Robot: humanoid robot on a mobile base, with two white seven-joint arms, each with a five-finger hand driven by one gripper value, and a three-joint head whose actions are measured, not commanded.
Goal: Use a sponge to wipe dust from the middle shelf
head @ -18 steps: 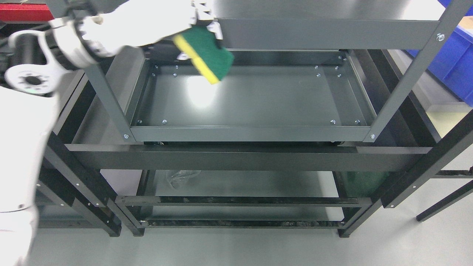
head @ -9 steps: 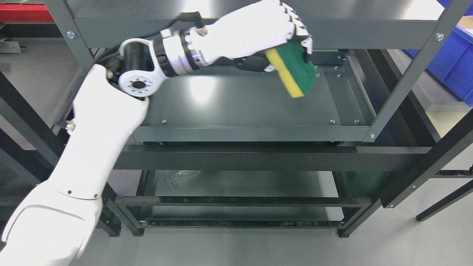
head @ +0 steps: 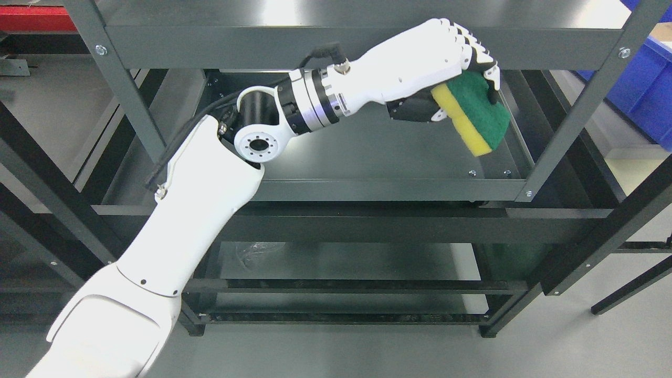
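My left hand (head: 462, 73) is shut on a green and yellow sponge (head: 479, 118), its white fingers curled over the green top. The sponge hangs tilted, yellow edge facing me, over the right end of the middle shelf (head: 367, 157), a dark grey metal tray with a raised rim. I cannot tell whether the sponge touches the shelf surface. My left arm reaches in from the lower left, crossing the shelf's front rail and covering its left part. The right arm does not show.
The top shelf (head: 367, 37) hangs just above my hand. Slanted grey uprights (head: 577, 105) frame the right side. A lower shelf (head: 341, 262) holds a crumpled clear plastic bag (head: 252, 252). A blue bin (head: 640, 89) stands at the far right.
My left hand has carried the sponge from the shelf's left end across to its right end, and the arm has stretched further in over the shelf.
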